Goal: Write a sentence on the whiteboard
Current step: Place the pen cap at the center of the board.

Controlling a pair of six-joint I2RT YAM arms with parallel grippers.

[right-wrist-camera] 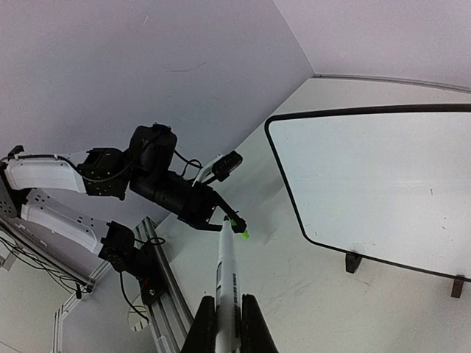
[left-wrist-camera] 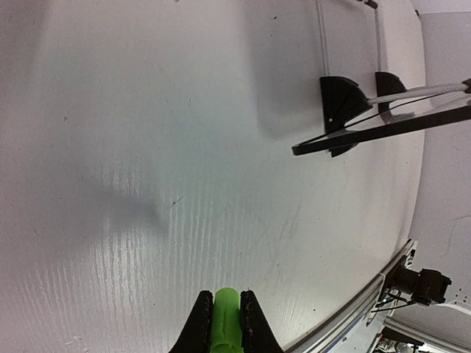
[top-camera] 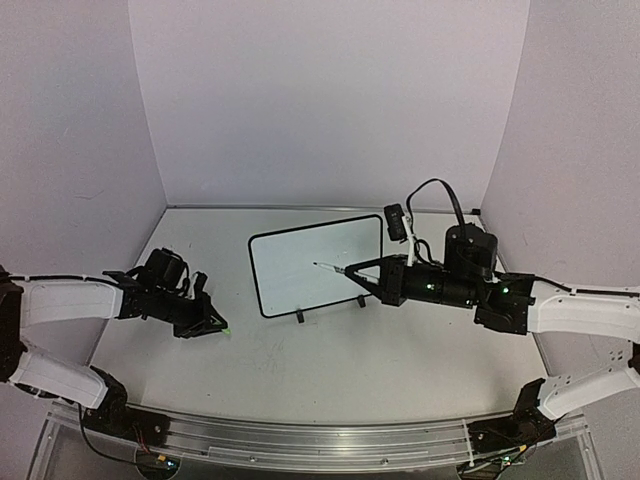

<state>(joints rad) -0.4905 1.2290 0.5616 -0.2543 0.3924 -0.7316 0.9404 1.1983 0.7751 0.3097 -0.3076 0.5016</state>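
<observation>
The whiteboard stands on two black feet mid-table, and no sentence shows on its blank white face. My right gripper is shut on a white marker pen without its cap. The tip points left, in front of the board. In the right wrist view the pen runs up from my right gripper, its tip apart from the board. My left gripper, left of the board, is shut on the green cap. From the left wrist, the board's edge is at the upper right.
A metal rail runs along the near table edge, where both arm bases sit. White walls close the back and both sides. My left arm lies beyond the pen's tip in the right wrist view.
</observation>
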